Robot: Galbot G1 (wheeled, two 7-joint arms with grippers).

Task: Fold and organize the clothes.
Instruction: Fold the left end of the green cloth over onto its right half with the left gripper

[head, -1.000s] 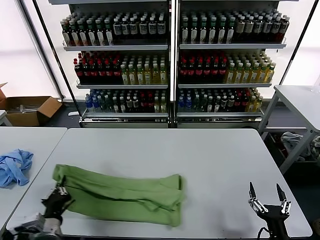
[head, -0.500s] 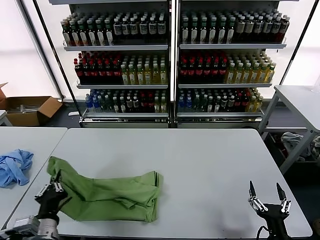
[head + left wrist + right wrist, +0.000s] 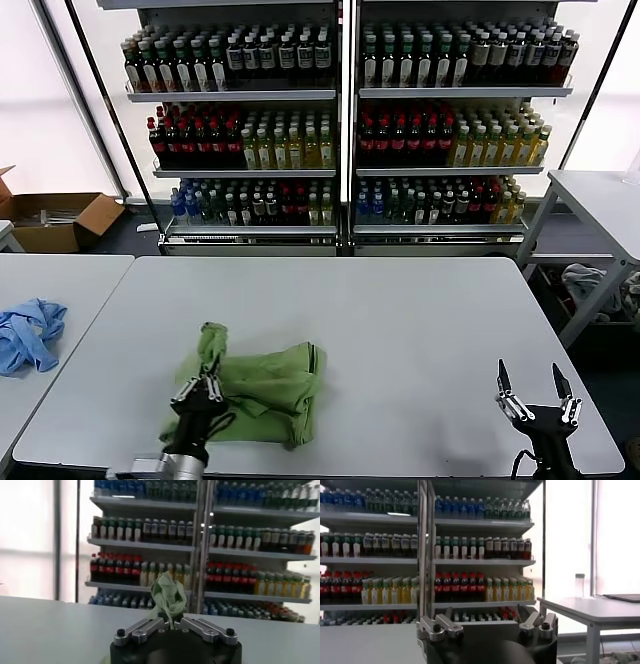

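Observation:
The clothes are one light green shirt (image 3: 275, 385), lying bunched and doubled over on the white table (image 3: 420, 320), left of the middle near the front edge. My left gripper (image 3: 202, 384) is at the shirt's left side, shut on a pinch of the green cloth, which stands up in a tuft above the fingers. In the left wrist view that tuft of shirt (image 3: 167, 594) rises from the closed left gripper (image 3: 171, 624). My right gripper (image 3: 535, 386) waits open near the table's front right corner, nothing between its fingers; the right wrist view shows the right gripper (image 3: 489, 626) spread wide.
A light blue garment (image 3: 28, 335) lies on the neighbouring table at the left. Shelves of bottles (image 3: 340, 130) stand behind the table. A cardboard box (image 3: 55, 220) sits on the floor at far left, and another table (image 3: 600, 195) stands at the right.
My left gripper has carried the shirt's left end to the right, over the rest of the cloth. The shirt went from a long spread strip to a short bunched heap. The right arm stayed still.

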